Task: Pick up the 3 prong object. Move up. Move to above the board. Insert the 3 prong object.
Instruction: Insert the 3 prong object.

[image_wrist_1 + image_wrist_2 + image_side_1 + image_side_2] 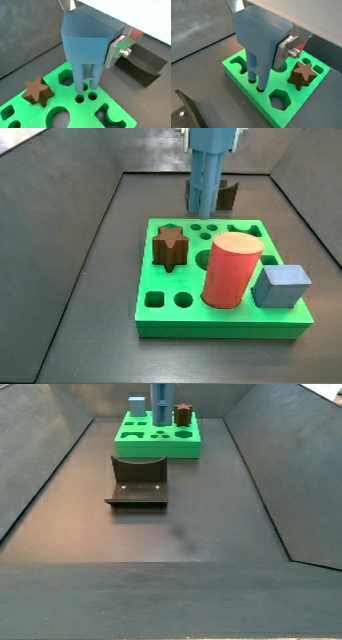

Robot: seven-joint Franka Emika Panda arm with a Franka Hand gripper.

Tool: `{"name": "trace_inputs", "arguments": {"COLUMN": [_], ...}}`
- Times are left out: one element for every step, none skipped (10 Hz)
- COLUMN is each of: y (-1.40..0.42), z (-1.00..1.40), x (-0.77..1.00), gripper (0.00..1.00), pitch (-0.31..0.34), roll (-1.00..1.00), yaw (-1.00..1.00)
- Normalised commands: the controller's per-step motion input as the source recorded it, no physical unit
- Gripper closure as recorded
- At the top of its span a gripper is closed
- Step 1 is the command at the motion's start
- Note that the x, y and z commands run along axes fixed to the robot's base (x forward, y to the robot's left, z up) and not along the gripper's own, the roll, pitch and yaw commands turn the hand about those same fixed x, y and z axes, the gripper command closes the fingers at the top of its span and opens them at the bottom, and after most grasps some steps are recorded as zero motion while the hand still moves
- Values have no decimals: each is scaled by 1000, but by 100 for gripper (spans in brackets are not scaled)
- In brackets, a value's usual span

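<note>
While the gripper (100, 47) hangs over the far part of the board (214, 323), its silver fingers (121, 46) are clamped on the blocky upper body of the 3 prong object (85, 47), holding it upright. Only one finger plate shows clearly in both wrist views; the opposite one is hidden behind the piece.

Prongs point straight down w/ tips right above the small round holes in the green slab. In a wrist view (256, 75) the tips hover just above the holes, not in them. In a side view the steel-blue piece (206, 178) stands at the far edge of the board, w/ its lower end by the row of small holes.

Other things on the board, per a side view: red cylinder (231, 271) upright near the middle, light-blue cube (283, 285) just beside it at the near right corner, dark brown star piece (168, 245) on the left side. Star also shows in both wrist views (37, 91), near the prongs but apart from them.

Fixture (138, 480), dark L-shaped bracket, stands on the floor off the board; in a wrist view (140, 64) it's just beyond the board's edge.
</note>
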Motion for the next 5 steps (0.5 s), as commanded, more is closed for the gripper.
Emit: {"name": "trace_inputs", "arguments": {"y": [-66, -26, 0, 0, 0], "z": [-431, -397, -309, -77, -49], "x": [140, 120, 89, 0, 34], "gripper": [100, 100, 100, 100, 100], "pitch": [-10, 0, 0, 0, 0], "roll": [177, 179, 143, 59, 0], "yaw": [0, 0, 0, 0, -9]}}
